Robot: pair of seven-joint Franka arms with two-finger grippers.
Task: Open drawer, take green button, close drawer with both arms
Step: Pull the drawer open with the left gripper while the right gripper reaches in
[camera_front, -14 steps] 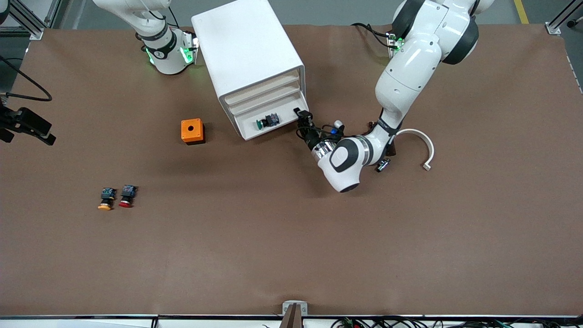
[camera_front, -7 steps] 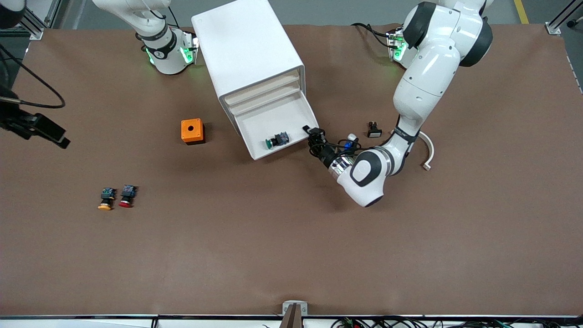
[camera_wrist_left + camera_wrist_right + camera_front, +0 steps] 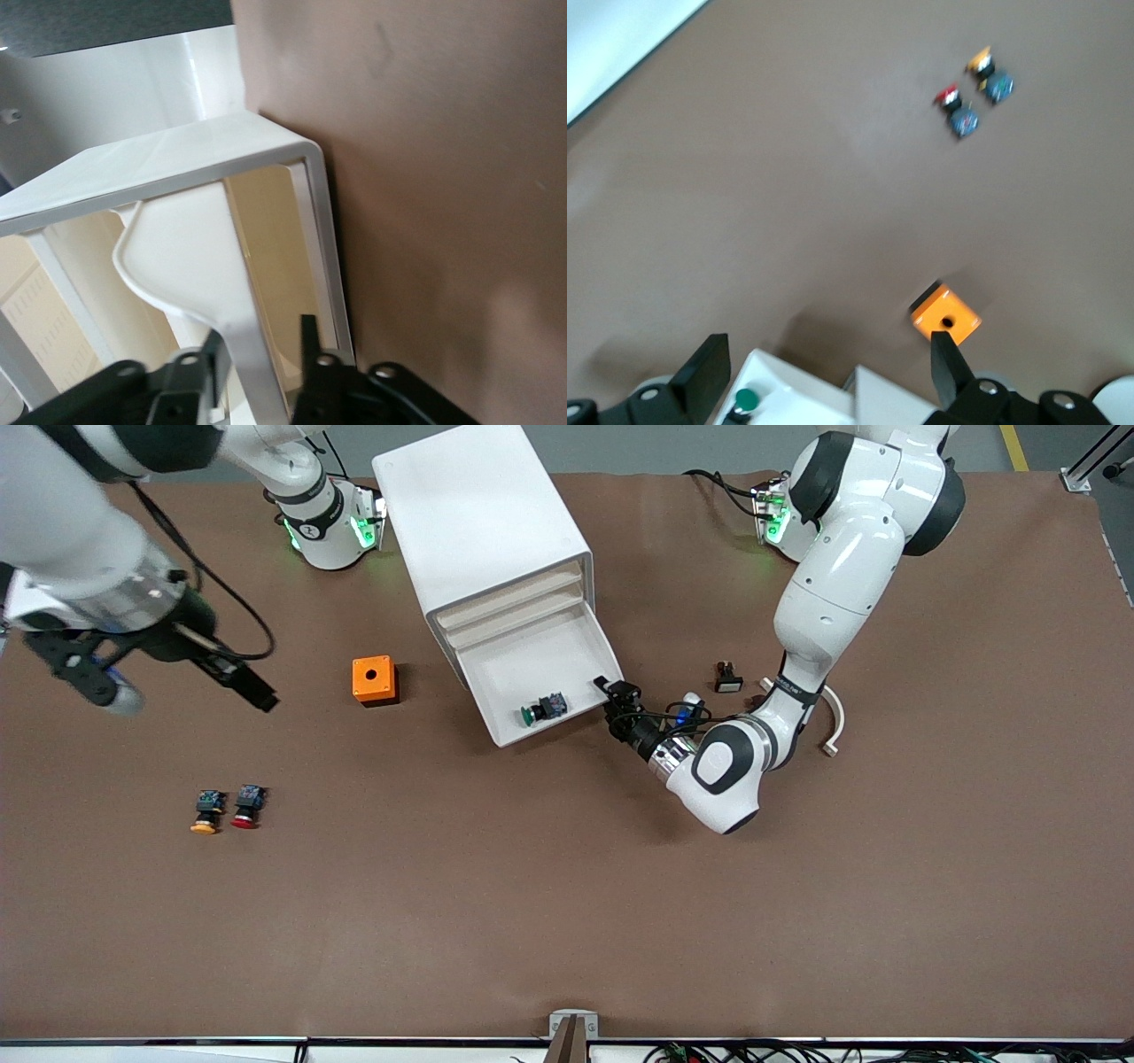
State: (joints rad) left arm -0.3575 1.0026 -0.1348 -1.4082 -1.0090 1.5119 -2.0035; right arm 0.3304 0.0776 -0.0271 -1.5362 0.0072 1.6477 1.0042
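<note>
At the pulled-out drawer [image 3: 540,677], we see the left hand [image 3: 611,695] at its three o'clock corner, fingers loosened around the front lip, exposing the green button [image 3: 542,709] for the released right hand [image 3: 252,688] over the tabletop [image 3: 567,886].

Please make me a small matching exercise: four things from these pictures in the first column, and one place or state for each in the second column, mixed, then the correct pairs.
Things:
1. green button
2. orange box
3. left gripper
4. right gripper

Places or states:
A. open, in the air over the table at the right arm's end
B. lying in the pulled-out drawer
C. at the corner of the drawer's front, fingers on either side of the front panel's edge
D. on the table beside the white cabinet, toward the right arm's end

Pairs: 1-B, 2-D, 3-C, 4-A
</note>
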